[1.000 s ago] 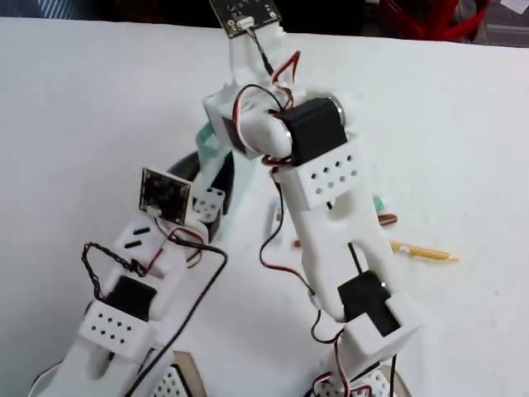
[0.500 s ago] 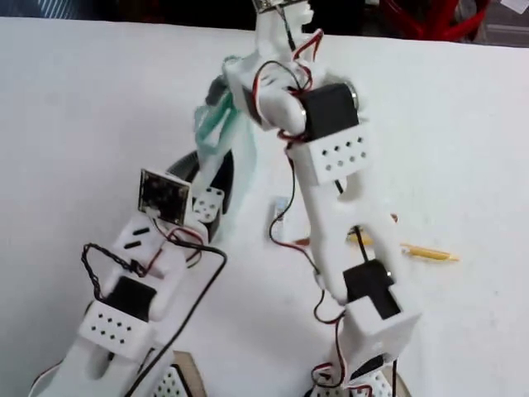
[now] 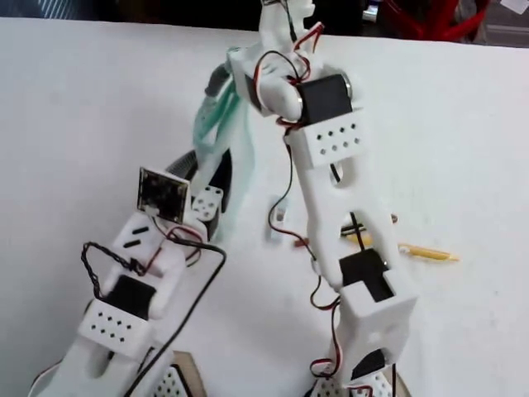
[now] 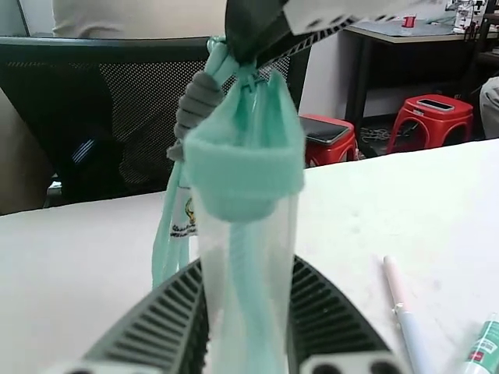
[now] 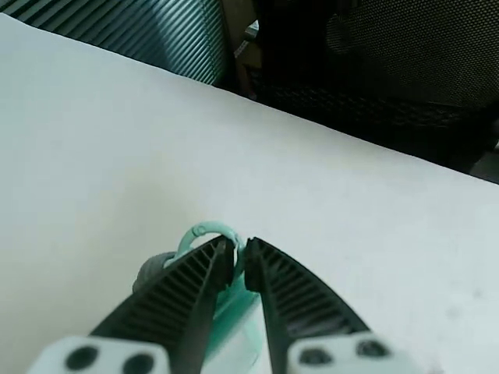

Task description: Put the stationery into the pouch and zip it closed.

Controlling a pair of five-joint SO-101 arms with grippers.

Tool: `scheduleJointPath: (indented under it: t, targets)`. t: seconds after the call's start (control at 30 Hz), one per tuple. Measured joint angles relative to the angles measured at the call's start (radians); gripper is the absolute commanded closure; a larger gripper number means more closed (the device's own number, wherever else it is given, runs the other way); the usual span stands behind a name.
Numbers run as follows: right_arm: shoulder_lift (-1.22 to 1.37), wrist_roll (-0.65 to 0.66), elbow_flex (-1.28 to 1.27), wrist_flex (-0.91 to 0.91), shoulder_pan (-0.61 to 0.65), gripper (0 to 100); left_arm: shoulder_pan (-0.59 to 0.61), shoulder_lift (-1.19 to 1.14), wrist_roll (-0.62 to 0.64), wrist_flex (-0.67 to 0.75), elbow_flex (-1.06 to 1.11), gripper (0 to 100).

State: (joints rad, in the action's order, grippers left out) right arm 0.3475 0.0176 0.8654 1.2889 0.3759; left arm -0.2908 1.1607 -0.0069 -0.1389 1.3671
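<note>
The pouch (image 3: 221, 124), clear plastic with teal trim, hangs stretched between both grippers above the table. My left gripper (image 3: 216, 188) is shut on the pouch's near end (image 4: 245, 234). My right gripper (image 3: 238, 70) is farther up the table, shut on the teal zip pull (image 5: 238, 261) next to a teal ring (image 5: 204, 231) and a grey tab (image 4: 199, 101). In the left wrist view the right gripper (image 4: 251, 43) pinches the pouch's top. A yellow pencil (image 3: 426, 252) and a white pen (image 4: 401, 304) lie on the table beside the pouch.
A small white item (image 3: 277, 217) lies by the right arm's forearm, with a brown-tipped piece (image 3: 388, 219) near the pencil. A teal-labelled tube (image 4: 487, 351) sits close to the pen. A black mesh chair (image 4: 101, 101) and red stools (image 4: 433, 117) stand beyond the table's far edge.
The right arm has moved away up the table with the zip pull, drawing the pouch out long. The left arm has kept still, holding the near end.
</note>
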Motion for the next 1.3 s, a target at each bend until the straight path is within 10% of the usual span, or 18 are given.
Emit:
scheduleJointPath:
  t: [0.7, 0.9, 1.3]
  targets:
    - [0.107, 0.0, 0.014, -0.107, -0.061, 92.0, 0.002, 0.0, 0.002, -0.005, -0.002, 93]
    - [0.058, 0.0, 0.072, 0.012, -0.061, 67.3, 0.0, 0.0, -0.003, -0.009, -0.002, 92]
    - [-0.17, 0.0, 0.204, 0.287, 0.074, 72.9, 0.0, 0.002, -0.003, -0.012, -0.002, 92]
